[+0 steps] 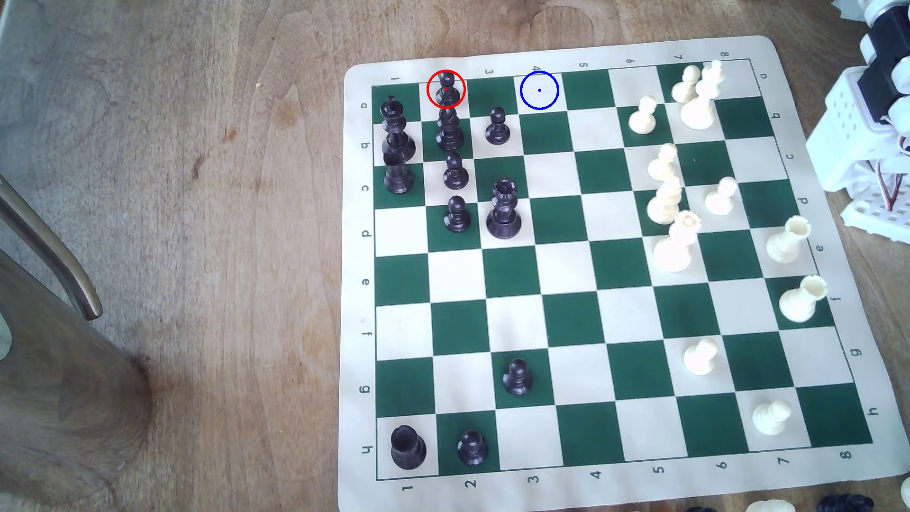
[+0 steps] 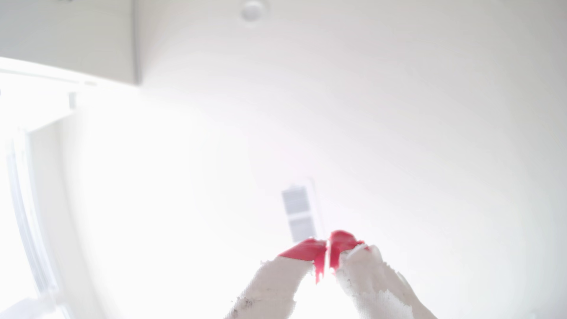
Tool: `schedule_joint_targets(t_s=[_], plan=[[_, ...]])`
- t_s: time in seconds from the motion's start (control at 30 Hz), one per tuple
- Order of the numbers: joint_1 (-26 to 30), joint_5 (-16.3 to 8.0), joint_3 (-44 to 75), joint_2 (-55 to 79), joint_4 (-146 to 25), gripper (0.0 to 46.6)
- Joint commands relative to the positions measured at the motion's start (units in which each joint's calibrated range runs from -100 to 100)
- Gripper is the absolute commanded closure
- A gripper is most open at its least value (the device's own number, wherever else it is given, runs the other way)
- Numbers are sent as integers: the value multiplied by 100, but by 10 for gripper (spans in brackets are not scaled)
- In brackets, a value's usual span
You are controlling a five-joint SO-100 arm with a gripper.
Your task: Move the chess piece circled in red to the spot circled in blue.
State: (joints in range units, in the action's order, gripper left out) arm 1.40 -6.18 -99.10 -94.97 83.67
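Worn brown wooden bench (image 1: 197, 197) carries a cream roll-up mat printed as a green-and-cream chess board (image 1: 610, 492), borders marked 1–8 and a–h. Small glossy black pawn with ball head and flared base (image 1: 446, 91) stands red-ringed on cream square a2, black bishop (image 1: 449, 130) just in front; blue-ringed cream square a4 (image 1: 539, 90) lies two squares toward the exterior view's right. Wrist view: claw (image 2: 327, 245), red-tipped with white fabric-wrapped fingers (image 2: 377, 276), tips nearly touching, gripping nothing.

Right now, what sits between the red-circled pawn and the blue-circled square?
Nothing: the exterior view shows one bare green square between the pawn and the blue-circled square.
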Motion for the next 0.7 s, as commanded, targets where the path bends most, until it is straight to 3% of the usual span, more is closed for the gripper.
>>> schedule_joint_targets(t_s=[0.0, 0.57, 0.67], plan=[[-652, 1104, -81, -87, 1609, 464], [-652, 1123, -90, -87, 1568, 464], [-629, 1114, -90, -87, 503, 464]])
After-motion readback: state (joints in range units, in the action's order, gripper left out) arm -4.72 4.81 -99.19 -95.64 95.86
